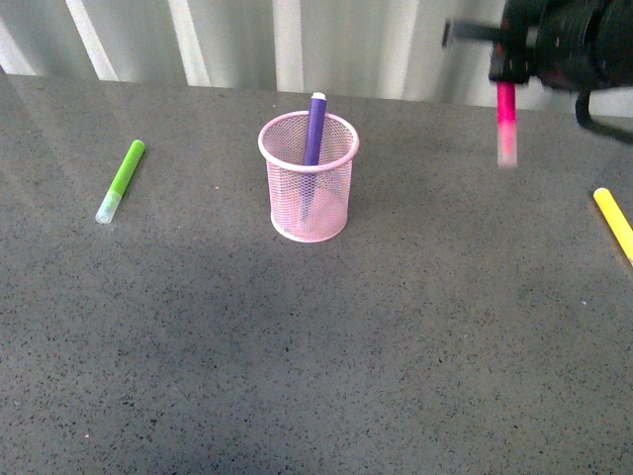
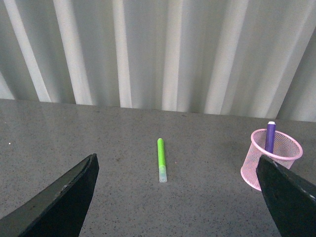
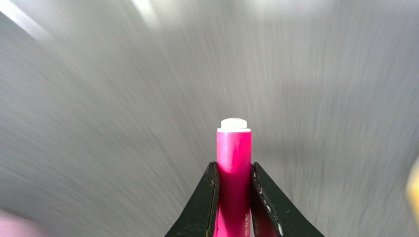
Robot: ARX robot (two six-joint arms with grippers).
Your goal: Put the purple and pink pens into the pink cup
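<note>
We see the black right claw [image 1: 506,79] and its magenta pink marker [image 1: 506,124] blurred, the yellow marker [image 1: 613,223] cut by the edge, and the dark purple marker [image 1: 316,124] half veiled by the light-pink wire-mesh cup [image 1: 309,203].

Table: a dark grey speckled top [image 1: 297,376], matt with a faint sheen, running back to a pale ribbed wall [image 1: 227,40].
Pink cup: the pink cup [image 1: 308,213] stands upright on the table, near the middle and towards the back; wire mesh with a solid rim.
Green marker: the green marker [image 1: 121,180] lies flat to the left of the cup, well apart from it, its clear cap towards the near side and its body slanting back and to the right.
Yellow marker: the yellow marker [image 1: 615,222] lies flat at the far right, partly cut off by the picture edge, well apart from the cup.
</note>
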